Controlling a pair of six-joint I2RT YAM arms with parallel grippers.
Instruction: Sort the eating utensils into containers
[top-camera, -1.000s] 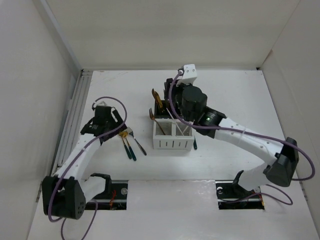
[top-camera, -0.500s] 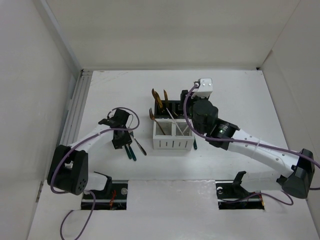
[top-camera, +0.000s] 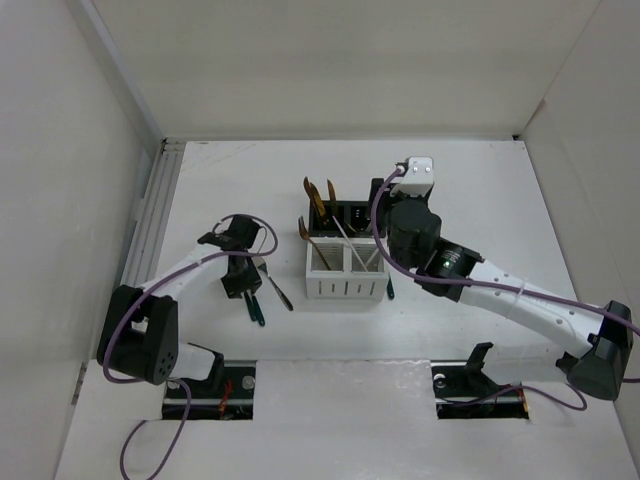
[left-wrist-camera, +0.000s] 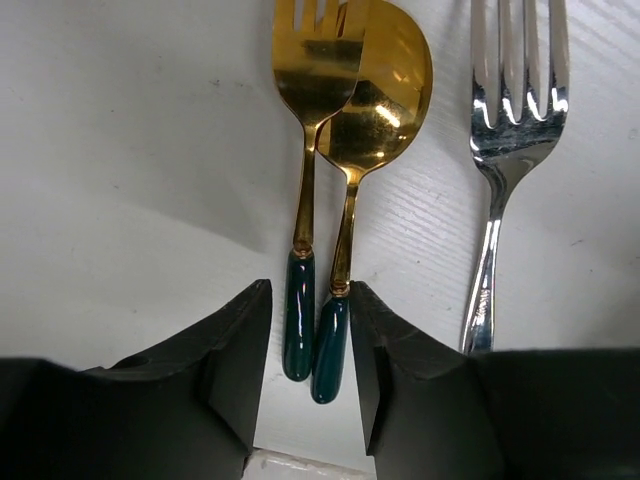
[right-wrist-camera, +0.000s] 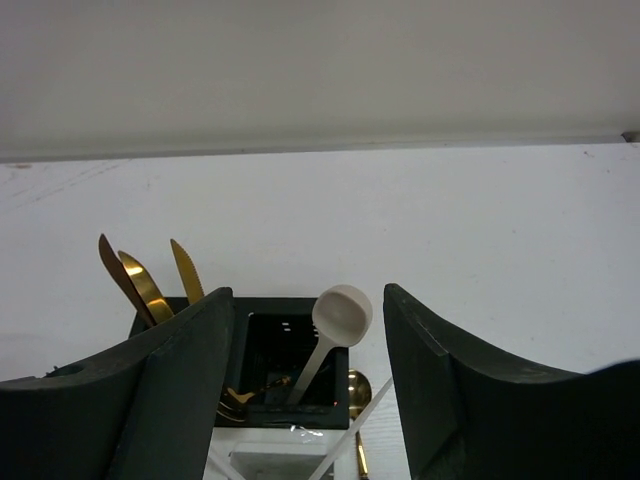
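Note:
In the left wrist view, a gold fork and a gold spoon lie side by side on the table, their dark teal handles between my left gripper. Its jaws have closed in on the two handles, and the right finger presses the spoon's handle. A silver fork lies just right of it. Overhead, my left gripper is low beside the containers. My right gripper hangs open over the black bin, which holds a cream spoon.
Gold knives stand in the neighbouring black bin. White chopsticks lean in the white bins. A gold spoon with a teal handle lies on the table right of the block. The enclosure's left wall and rail run close to my left arm.
My left gripper came down over the fork and spoon and its jaws closed in on their handles. My right gripper moved right and toward the front from over the bins and opened a little wider.

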